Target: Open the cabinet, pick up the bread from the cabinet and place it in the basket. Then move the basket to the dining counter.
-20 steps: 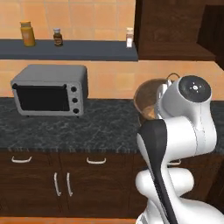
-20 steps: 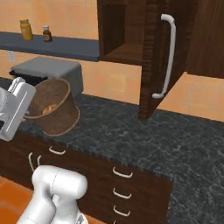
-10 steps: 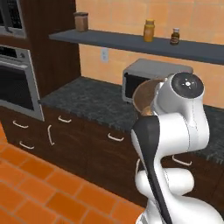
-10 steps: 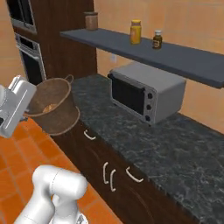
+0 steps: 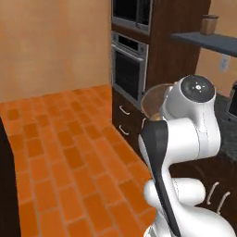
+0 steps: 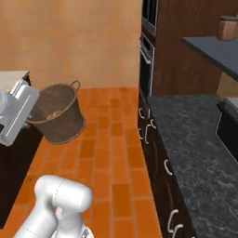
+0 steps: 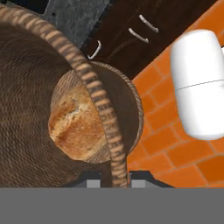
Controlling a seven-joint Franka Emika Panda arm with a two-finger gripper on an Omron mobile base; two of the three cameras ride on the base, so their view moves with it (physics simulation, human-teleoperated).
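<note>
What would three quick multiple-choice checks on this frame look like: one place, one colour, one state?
1. Where is the bread?
A. On the granite counter
B. Inside the basket
C. On the floor

2. What colour is the floor?
A. Grey
B. White
C. Orange

3. What is the state of the basket?
A. Held off the floor by the gripper
B. Standing on the floor
C. Tipped over on the counter

Answers:
1 B, the hand view shows the loaf lying on the basket's bottom.
2 C, both base views show orange brick tiles.
3 A, the right base view shows the basket in the air above the tiles, and the hand view shows its rim running between the finger tips.
</note>
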